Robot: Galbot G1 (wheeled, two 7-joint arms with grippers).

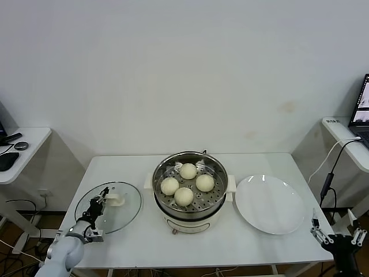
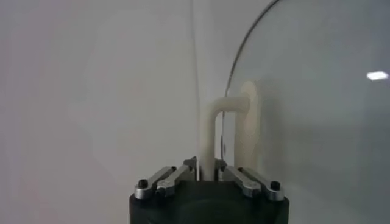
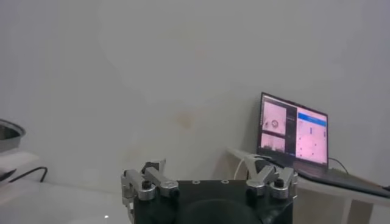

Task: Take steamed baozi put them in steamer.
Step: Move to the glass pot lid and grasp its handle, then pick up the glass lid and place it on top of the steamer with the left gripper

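Down at the table's near left corner, the left gripper (image 1: 99,203) has its fingers pinched on the upright white handle (image 2: 230,131) of the glass lid (image 1: 128,203), which lies flat on the table (image 1: 144,242) beside the steamer (image 1: 190,187). All four steamed baozi (image 1: 187,184) sit dome-up on the steamer's perforated tray in a diamond, round with no long axis. Off the table's right corner, past the white plate (image 1: 270,203), the right gripper (image 1: 337,235) hangs with fingers spread.
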